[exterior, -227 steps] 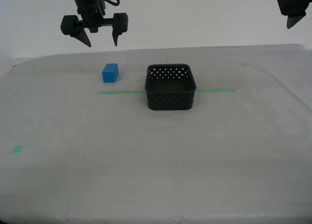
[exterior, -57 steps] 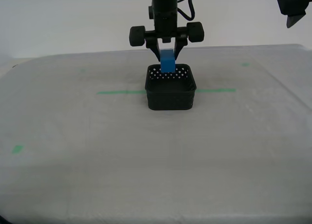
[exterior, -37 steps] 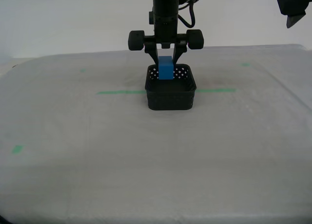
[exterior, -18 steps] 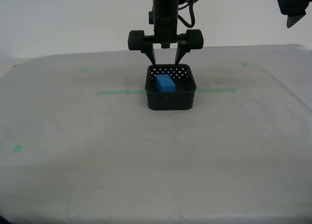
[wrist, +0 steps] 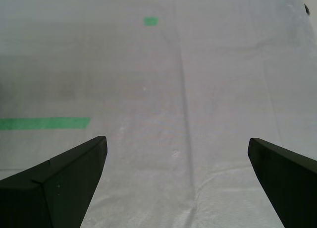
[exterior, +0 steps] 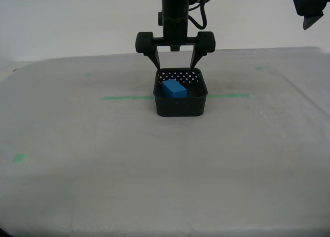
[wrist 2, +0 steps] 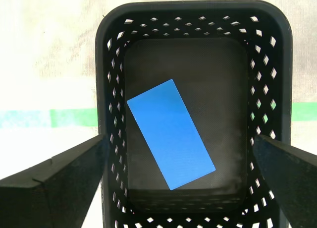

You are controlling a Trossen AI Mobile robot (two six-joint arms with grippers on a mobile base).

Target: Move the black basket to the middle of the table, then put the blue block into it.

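Note:
The black basket stands on the green tape line near the middle of the table. The blue block lies flat and askew on its floor, also the blue block inside the black basket in the second wrist view. My second gripper hangs open just above the basket's far rim, its fingers spread nearly as wide as the basket, holding nothing. My first gripper is open over bare table; an arm's gripper tip shows at the exterior view's top right.
A green tape line runs across the table beneath the basket, and its end shows in the first wrist view. Small green tape bits mark the surface. The table's far edge lies close behind the basket.
My second gripper picked the blue block off the table, carried it over the basket, opened and dropped it in. The block now lies flat inside and the fingers have spread wider.

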